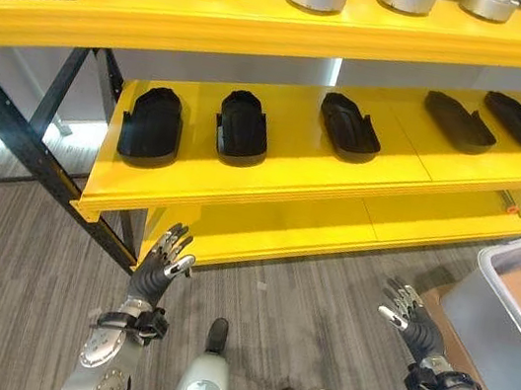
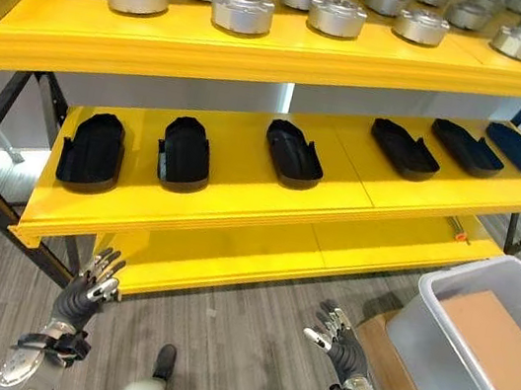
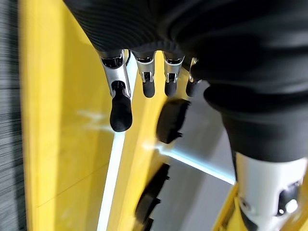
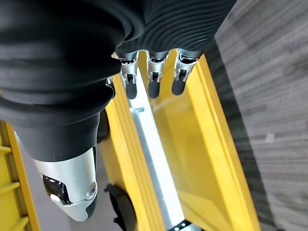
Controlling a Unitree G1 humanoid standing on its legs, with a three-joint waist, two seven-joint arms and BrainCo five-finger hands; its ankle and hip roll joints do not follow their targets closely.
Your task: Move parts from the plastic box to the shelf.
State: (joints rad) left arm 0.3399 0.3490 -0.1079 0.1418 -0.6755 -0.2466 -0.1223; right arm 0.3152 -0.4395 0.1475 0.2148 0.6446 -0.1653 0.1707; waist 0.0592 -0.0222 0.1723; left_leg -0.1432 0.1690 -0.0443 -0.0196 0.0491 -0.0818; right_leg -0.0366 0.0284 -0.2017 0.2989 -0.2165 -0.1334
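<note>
Six black, ribbed, shoe-shaped parts (image 2: 294,152) are lying in a row on the yellow shelf's (image 2: 238,206) middle level. The grey plastic box (image 2: 434,356) is sitting on the floor at 4 o'clock. The left hand (image 1: 161,264) and right hand (image 1: 412,324) are hovering empty with fingers spread straight, below the shelf.

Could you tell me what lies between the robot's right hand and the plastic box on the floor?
In the right eye view, a strip of grey wood-grain floor and the edge of flat brown cardboard separate the open, empty right hand from the plastic box.
</note>
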